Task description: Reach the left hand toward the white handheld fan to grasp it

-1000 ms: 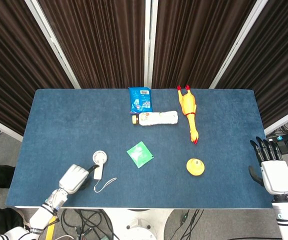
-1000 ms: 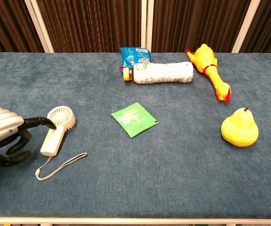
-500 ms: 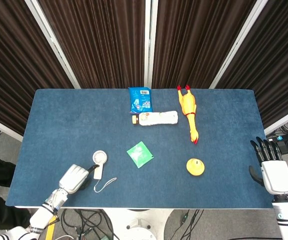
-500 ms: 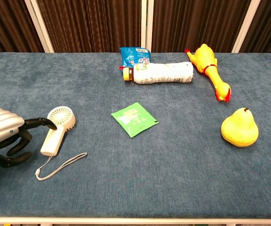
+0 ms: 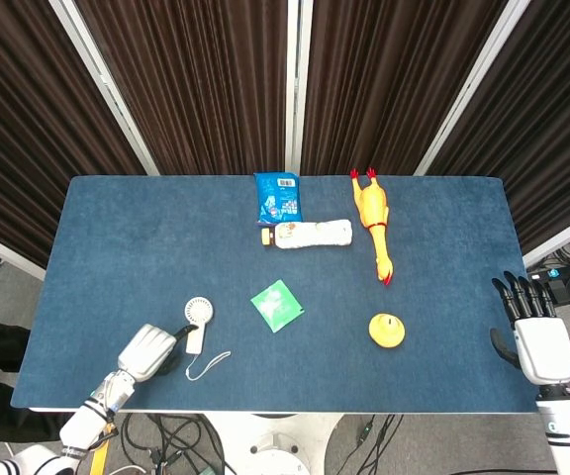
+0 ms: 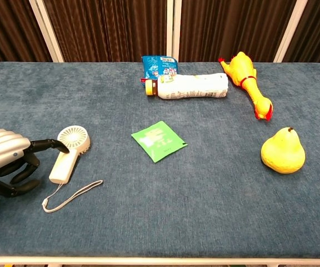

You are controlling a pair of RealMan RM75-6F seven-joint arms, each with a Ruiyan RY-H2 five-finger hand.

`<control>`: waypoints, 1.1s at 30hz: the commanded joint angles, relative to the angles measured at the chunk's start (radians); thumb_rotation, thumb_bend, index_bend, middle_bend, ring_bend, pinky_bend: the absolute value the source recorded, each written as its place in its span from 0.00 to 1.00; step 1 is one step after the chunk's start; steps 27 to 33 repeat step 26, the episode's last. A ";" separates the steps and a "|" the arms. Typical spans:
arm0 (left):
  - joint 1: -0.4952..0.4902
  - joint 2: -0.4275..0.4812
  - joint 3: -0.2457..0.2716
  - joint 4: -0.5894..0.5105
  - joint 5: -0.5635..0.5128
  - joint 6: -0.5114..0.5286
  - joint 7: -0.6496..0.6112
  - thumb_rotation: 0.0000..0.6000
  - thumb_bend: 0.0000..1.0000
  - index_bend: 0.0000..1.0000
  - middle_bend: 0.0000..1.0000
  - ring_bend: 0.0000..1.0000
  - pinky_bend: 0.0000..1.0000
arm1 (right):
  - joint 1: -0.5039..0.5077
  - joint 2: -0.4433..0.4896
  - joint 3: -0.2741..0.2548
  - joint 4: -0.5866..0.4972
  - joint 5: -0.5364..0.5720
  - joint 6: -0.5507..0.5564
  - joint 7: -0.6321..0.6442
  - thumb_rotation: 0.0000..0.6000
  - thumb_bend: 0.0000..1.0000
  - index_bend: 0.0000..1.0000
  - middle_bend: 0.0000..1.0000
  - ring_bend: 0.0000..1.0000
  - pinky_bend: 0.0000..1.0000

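The white handheld fan (image 6: 65, 160) lies flat at the table's front left, its round head (image 5: 198, 311) pointing away from me and a thin wrist cord (image 6: 71, 194) trailing toward the front edge. My left hand (image 6: 4, 161) sits just left of the fan at table level. Its dark fingers are spread and hold nothing, and one extended fingertip (image 6: 59, 147) reaches the top of the handle. In the head view the left hand (image 5: 146, 351) is beside the handle. My right hand (image 5: 537, 332) hangs off the table's right edge, fingers straight and empty.
A green packet (image 6: 158, 141) lies mid-table right of the fan. A yellow pear (image 6: 283, 151) stands at the right. Along the back lie a white bottle (image 6: 189, 86), a blue pouch (image 6: 160, 65) and a rubber chicken (image 6: 250, 78).
The fan has shifted very slightly to the right against the left hand's extended finger. The right hand has stayed where it was.
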State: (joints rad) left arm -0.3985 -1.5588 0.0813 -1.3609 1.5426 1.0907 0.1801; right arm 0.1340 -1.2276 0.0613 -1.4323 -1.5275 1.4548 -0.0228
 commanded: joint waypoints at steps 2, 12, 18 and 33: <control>0.002 0.014 -0.002 -0.023 0.017 0.028 -0.013 1.00 0.41 0.22 0.77 0.80 0.72 | -0.001 0.001 0.001 -0.001 -0.002 0.005 0.001 1.00 0.31 0.00 0.00 0.00 0.01; 0.047 0.076 -0.035 -0.083 0.082 0.218 0.008 1.00 0.41 0.21 0.77 0.80 0.72 | -0.004 0.006 -0.001 -0.010 -0.015 0.020 0.005 1.00 0.31 0.00 0.00 0.00 0.01; 0.096 0.083 -0.079 -0.029 0.014 0.284 0.009 1.00 0.13 0.18 0.40 0.34 0.51 | -0.005 -0.001 -0.004 -0.011 -0.033 0.036 0.000 1.00 0.31 0.00 0.00 0.00 0.01; 0.109 0.129 -0.104 -0.060 -0.042 0.273 0.003 1.00 0.00 0.17 0.15 0.11 0.25 | -0.001 -0.020 -0.006 -0.017 -0.048 0.044 -0.024 1.00 0.31 0.00 0.00 0.00 0.01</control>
